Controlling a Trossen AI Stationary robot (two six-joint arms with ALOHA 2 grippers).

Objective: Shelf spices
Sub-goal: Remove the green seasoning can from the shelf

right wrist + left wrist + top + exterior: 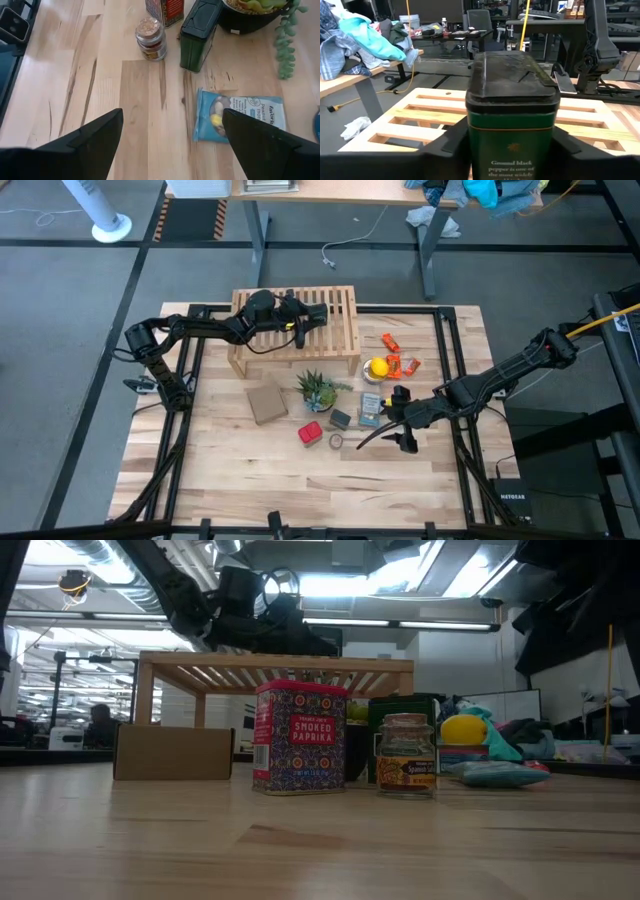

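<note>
Held tin: dark green pepper tin (511, 115) with black lid, upright, over the slatted top of the shelf (340, 340).
Left gripper (312, 314): reached out above the shelf, fingers clamped on both sides of the pepper tin.
Contact with slats: not clear from the left wrist view; possibly just above them.
Step in hand: placing 1 tin on the shelf.
Remaining on table (250, 470): 3 spices, all in front of the shelf; red tin (300, 737), round jar (406, 755) just beside it, second dark tin (199, 35) near the potted plant (318, 390).
Right gripper (172, 115): low over the table near the blue packet (240, 117), fingers spread wide, nothing between them.
Next move, left: lower until seated flat on the slats, then release and lift clear.
Next move, right: likely approach to the jar or second dark tin, avoiding the packet.
</note>
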